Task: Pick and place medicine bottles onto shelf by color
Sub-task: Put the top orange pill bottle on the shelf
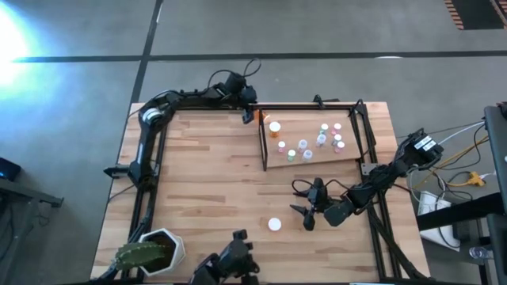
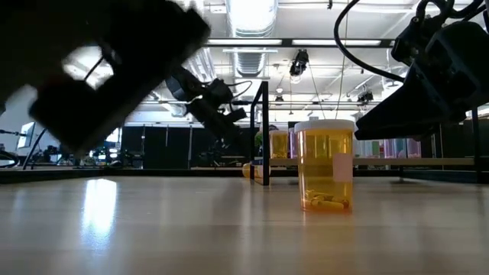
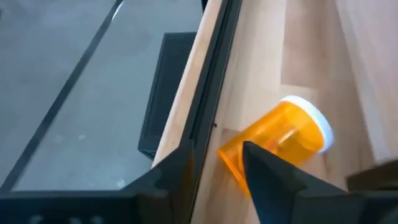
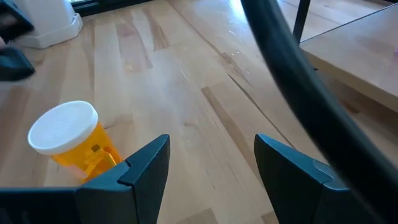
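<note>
An orange medicine bottle [image 3: 280,137] with a white cap lies on its side on the table, close to the far edge and just left of the shelf [image 1: 297,131]. My left gripper [image 3: 217,150] hovers open just above its base end. A second orange bottle [image 4: 65,140] stands upright on the table toward the near edge. My right gripper [image 4: 211,140] is open beside it, nothing between its fingers. Another orange bottle [image 1: 275,127] and several small white-, pink- and green-topped bottles [image 1: 321,140] stand on the shelf panel.
A white pot with a cactus [image 1: 154,249] stands at the table's near left corner. Black rods and upright posts [image 1: 263,146] frame the shelf. Cables [image 1: 301,188] lie beside my right gripper. Bare tabletop [image 1: 214,174] stretches between the shelf and the left side.
</note>
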